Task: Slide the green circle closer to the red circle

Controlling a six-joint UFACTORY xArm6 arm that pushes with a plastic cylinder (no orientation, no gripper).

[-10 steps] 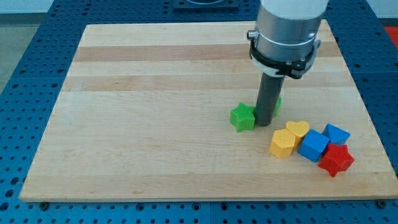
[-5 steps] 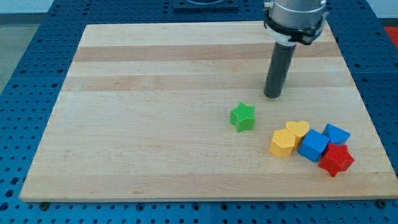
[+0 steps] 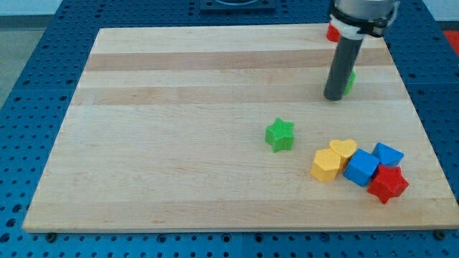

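My tip (image 3: 334, 97) rests on the board at the view's upper right. The green circle (image 3: 350, 81) sits just behind the rod on its right side, mostly hidden, and looks to be touching it. The red circle (image 3: 333, 32) shows only as a small piece at the board's top edge, to the left of the arm's body. It lies above the green circle in the view.
A green star (image 3: 280, 134) lies below and left of the tip. At the lower right is a cluster: a yellow hexagon-like block (image 3: 325, 165), a yellow heart (image 3: 343, 149), a blue cube (image 3: 361, 168), a second blue block (image 3: 388, 154) and a red star (image 3: 388, 183).
The tip has moved from beside the green star up and to the right. The green circle has moved with it, toward the view's top right.
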